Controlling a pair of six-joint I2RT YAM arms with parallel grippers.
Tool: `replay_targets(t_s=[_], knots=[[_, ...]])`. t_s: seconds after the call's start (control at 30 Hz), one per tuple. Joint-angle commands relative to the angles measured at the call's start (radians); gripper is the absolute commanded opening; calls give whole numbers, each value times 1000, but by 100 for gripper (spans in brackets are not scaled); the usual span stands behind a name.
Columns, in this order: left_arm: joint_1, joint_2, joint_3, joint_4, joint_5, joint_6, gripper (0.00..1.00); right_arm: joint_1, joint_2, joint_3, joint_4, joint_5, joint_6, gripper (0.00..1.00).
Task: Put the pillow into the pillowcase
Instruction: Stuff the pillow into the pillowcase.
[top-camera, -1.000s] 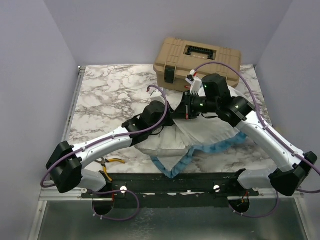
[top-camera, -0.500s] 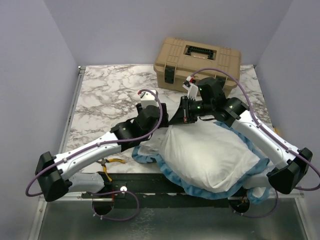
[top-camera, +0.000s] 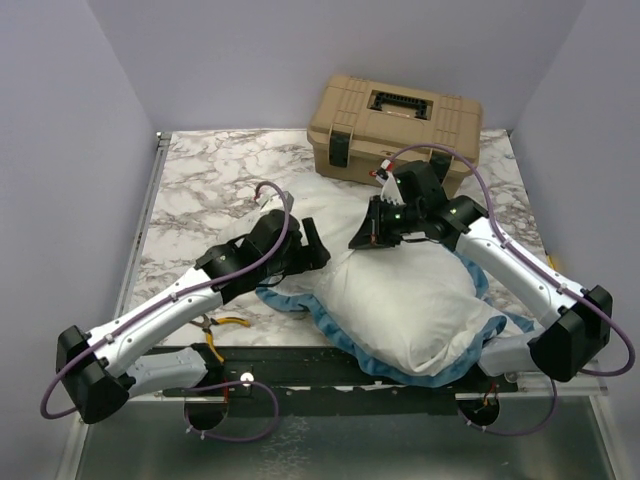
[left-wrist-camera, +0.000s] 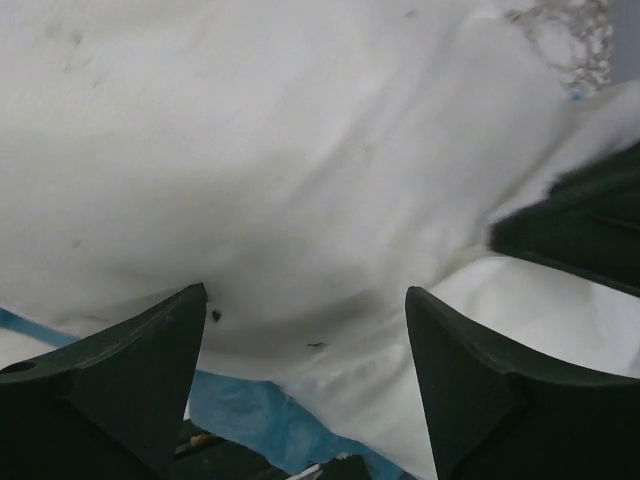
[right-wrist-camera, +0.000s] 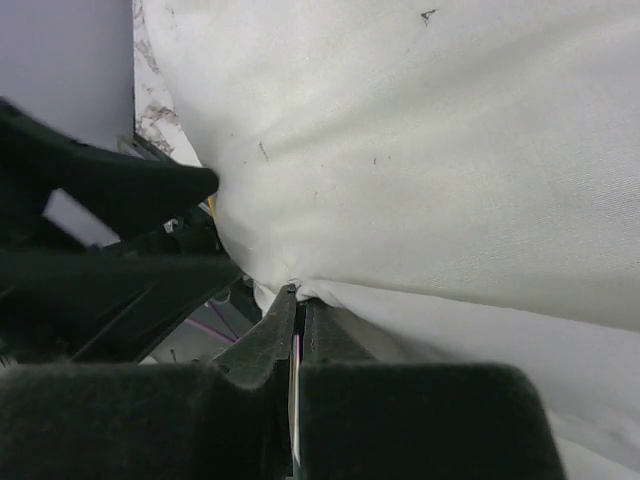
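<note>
Table (top-camera: 205, 190), marble-patterned, one; bare surface lies at the far left, and walls close in on both sides and behind. Toolbox (top-camera: 395, 120), tan, one, lid down, at the far edge just behind the right arm. Pliers (top-camera: 228, 322), yellow-handled, one pair, at the near edge under the left arm. Pillow (top-camera: 410, 295), white, plump, one, lying slantwise across the middle and right of the table, its near end reaching past the table's front edge over the arms' mounting rail. Pillowcase (top-camera: 335, 335), one, drawn over the pillow; its blue frill shows along the pillow's near-left and right sides, and no patterned side is visible. Left claw (top-camera: 318, 245), spread, at the pillow's left end; its wrist view shows white cloth beyond the fingers (left-wrist-camera: 150, 340) and a blue strip below, nothing gripped. Right claw (top-camera: 362, 238), pressed together at the far corner; only its wrist view shows the pinch (right-wrist-camera: 297, 290) on white cloth, apparently the pillow's corner.
</note>
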Motion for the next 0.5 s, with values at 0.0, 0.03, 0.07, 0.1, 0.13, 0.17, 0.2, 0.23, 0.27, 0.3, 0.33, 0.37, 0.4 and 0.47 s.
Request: replay_targets(t_s=[0.0, 0.03, 0.07, 0.1, 0.13, 0.17, 0.2, 0.23, 0.27, 0.3, 0.33, 0.37, 0.4, 0.47], knots=[[157, -14, -207, 160, 228, -173, 81, -5, 12, 51, 38, -8, -18, 0], [183, -10, -249, 242, 265, -189, 79, -6, 17, 61, 36, -20, -18, 0], [194, 2, -279, 326, 294, -196, 74, -6, 24, 75, 35, -36, -19, 0], [196, 21, -298, 408, 316, -197, 66, -6, 33, 90, 41, -67, -16, 0], [196, 46, -303, 490, 343, -196, 55, -7, 41, 104, 58, -105, -12, 0], [184, 78, -297, 563, 377, -192, 43, -6, 52, 119, 81, -140, 4, 0], [167, 110, -285, 644, 407, -179, 32, -7, 64, 136, 114, -184, 25, 0], [141, 141, -266, 699, 425, -167, 18, -7, 79, 156, 150, -226, 48, 0], [112, 166, -240, 740, 434, -147, 7, -7, 107, 184, 188, -263, 75, 0], [77, 186, -219, 785, 443, -127, 0, -7, 131, 218, 220, -295, 100, 0], [40, 198, -202, 819, 436, -116, 0, -7, 156, 252, 255, -325, 126, 0], [3, 204, -192, 861, 421, -106, 0, -7, 182, 296, 283, -349, 149, 0], [-34, 208, -192, 900, 398, -101, 0, -7, 207, 338, 303, -374, 170, 0], [-96, 200, -209, 970, 326, -104, 0, -11, 252, 421, 363, -427, 219, 0]])
